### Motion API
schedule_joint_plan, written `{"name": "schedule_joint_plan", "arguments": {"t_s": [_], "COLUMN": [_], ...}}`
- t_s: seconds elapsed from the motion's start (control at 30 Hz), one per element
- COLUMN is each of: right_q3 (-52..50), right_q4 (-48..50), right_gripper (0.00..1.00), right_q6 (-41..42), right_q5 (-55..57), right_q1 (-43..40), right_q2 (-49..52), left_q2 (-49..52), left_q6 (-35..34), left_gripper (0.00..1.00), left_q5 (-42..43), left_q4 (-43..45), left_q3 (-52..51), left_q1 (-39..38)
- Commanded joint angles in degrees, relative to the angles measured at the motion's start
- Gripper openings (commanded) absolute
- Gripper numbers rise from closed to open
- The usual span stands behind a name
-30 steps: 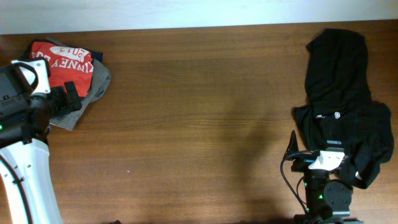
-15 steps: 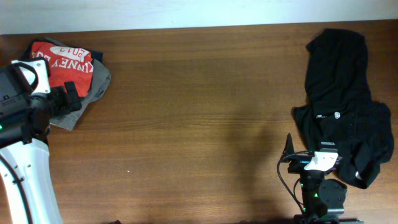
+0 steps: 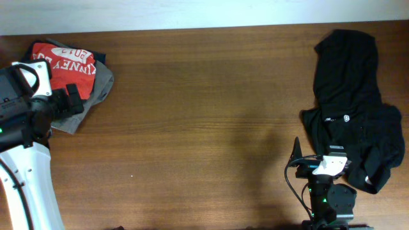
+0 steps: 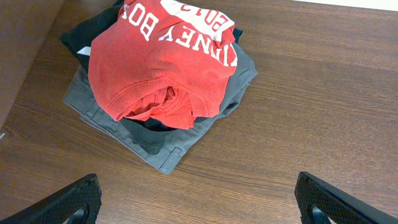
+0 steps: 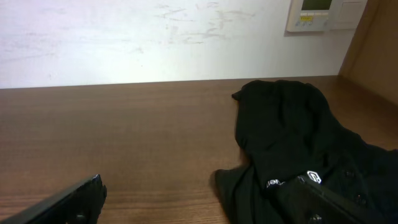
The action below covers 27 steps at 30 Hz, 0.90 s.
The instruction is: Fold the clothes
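Lying crumpled at ten o'clock on the table [image 3: 204, 115], the red-orange T-shirt [image 4: 163, 68] tops a grey garment [image 4: 163, 148]; the left gripper [image 4: 202, 205] hangs just beside it, jaws wide and empty. The black garment [image 3: 350, 102] sprawls at three o'clock, with the right gripper [image 5: 199, 208] near it, likewise agape and holding nothing.

Far-left corner of my brown wooden table [image 3: 204, 115]: crumpled red-orange fabric T-shirt [image 4: 149, 68], white lettering [image 4: 199, 34]. Right edge: rumpled black fabric garment [image 3: 348, 76], small white logo [image 3: 346, 118].
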Motion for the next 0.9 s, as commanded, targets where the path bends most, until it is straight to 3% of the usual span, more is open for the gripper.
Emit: {"name": "schedule_joint_plan", "arguments": {"t_s": [0.0, 0.23, 0.33, 0.5, 0.6, 0.87], "right_q3": [-0.7, -0.7, -0.7, -0.7, -0.7, -0.7], "right_q4": [0.2, 0.2, 0.2, 0.2, 0.2, 0.2], "right_gripper": [0.99, 0.99, 0.99, 0.99, 0.99, 0.99], "right_q6": [0.0, 0.0, 0.0, 0.0, 0.0, 0.0], "right_q5": [-0.5, -0.5, -0.5, -0.5, -0.5, -0.5], "right_q1": [-0.4, -0.4, -0.4, -0.4, -0.4, -0.4], "right_q2": [-0.6, -0.6, -0.6, -0.6, -0.6, -0.6], "left_q2": [0.1, -1.7, -5.8, -17.6, -25.6, -48.3], "left_q6": [-0.5, -0.5, -0.5, -0.1, -0.2, -3.1], "left_gripper": [0.99, 0.99, 0.99, 0.99, 0.99, 0.99], "left_q5": [0.5, 2.7, 8.4, 9.0, 9.0, 9.0], "left_q4": [0.0, -0.2, 8.4, 36.4, 48.8, 58.5], "left_q3": [0.0, -0.9, -6.1, -26.6, -40.3, -66.9], "left_q1": [0.1, 0.0, -2.8, -12.3, -15.3, -16.2]}}
